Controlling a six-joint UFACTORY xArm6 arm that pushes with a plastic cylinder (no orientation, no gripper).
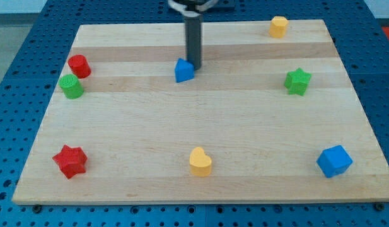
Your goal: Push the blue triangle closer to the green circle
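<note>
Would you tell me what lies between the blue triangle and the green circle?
Nothing: between the blue triangle and green circle, the camera view shows bare board.

board between blue triangle (183, 70) and green circle (72, 86) open; red cylinder (79, 65) beside circle.

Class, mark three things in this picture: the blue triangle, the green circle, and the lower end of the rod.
blue triangle (183, 70): camera view, middle of its front face.
green circle (72, 86): camera view, centre of its round top.
my tip (194, 65): camera view, very end of the rod, at the triangle's right edge.
</note>
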